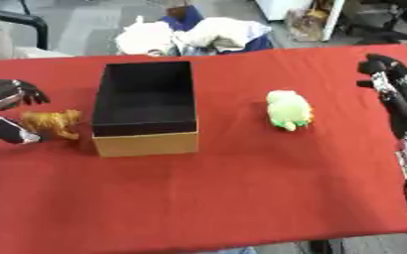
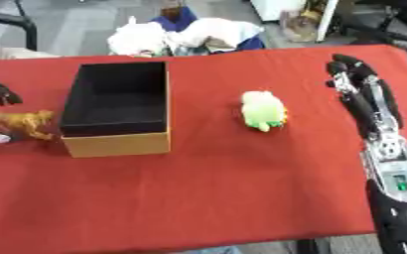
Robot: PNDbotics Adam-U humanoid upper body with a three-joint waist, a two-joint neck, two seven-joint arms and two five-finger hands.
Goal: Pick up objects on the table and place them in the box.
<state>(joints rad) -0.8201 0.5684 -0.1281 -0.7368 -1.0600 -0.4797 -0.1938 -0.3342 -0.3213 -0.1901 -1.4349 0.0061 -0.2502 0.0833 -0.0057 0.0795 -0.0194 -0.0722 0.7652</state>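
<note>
The left hand [image 1: 7, 111] sat at the counter's left edge, its fingers [image 1: 33, 93] open beside the brown plastic animal [image 1: 54, 123], which lay just left of the box [image 1: 146, 106]. This pose appeared to be the start of a grasp. The box stood open-topped and empty, its near wall tan, leaving an unobstructed drop zone. The green plush toy [image 1: 289, 109] lay right of the box, well apart from it, with bare red counter [image 1: 241, 198] on all sides for approach. The right hand [image 2: 353, 69] rested near the counter's right edge, fingers relaxed and holding nothing, probably idle. White and blue items [image 1: 189, 35] lay beyond the far edge.
</note>
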